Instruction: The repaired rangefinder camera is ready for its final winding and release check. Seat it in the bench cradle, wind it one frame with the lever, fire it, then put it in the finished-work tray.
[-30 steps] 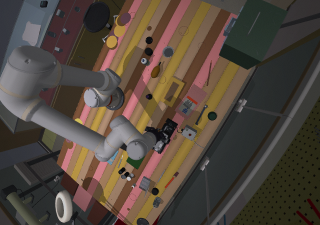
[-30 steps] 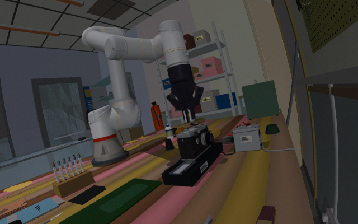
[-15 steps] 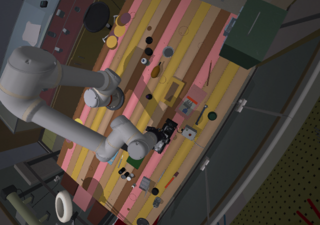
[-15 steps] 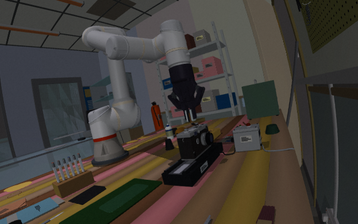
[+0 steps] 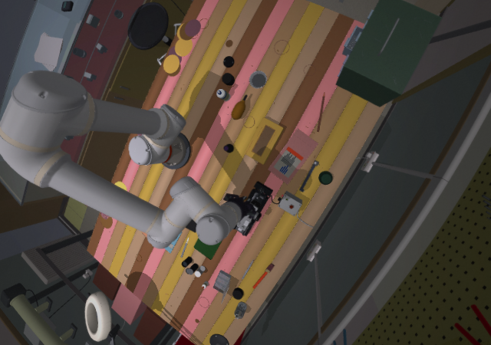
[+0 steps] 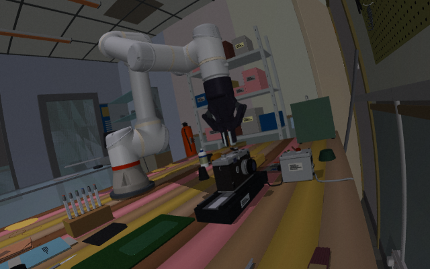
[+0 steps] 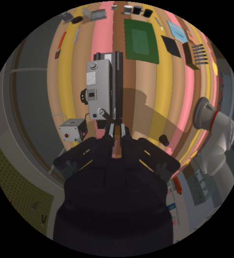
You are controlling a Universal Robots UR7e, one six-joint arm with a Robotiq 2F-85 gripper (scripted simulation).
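The rangefinder camera (image 6: 233,169) (image 7: 99,91) stands upright in the black bench cradle (image 6: 231,200) (image 5: 254,204), its lens facing the grey control box. My gripper (image 6: 229,139) (image 7: 115,130) hangs just above the camera's top plate at the winding-lever end, slightly open and holding nothing. The dark winding lever (image 7: 106,115) sticks out from the top plate toward my fingertips. The green finished-work tray (image 6: 140,239) (image 7: 141,40) lies flat on the bench beyond the cradle's other end.
A grey control box (image 6: 296,165) (image 7: 73,129) with red buttons sits beside the cradle, wired to it. A wooden block of vials (image 6: 86,213), a black pad (image 6: 104,233), a small dark cap (image 7: 164,139) and the arm's base (image 6: 131,178) lie nearby.
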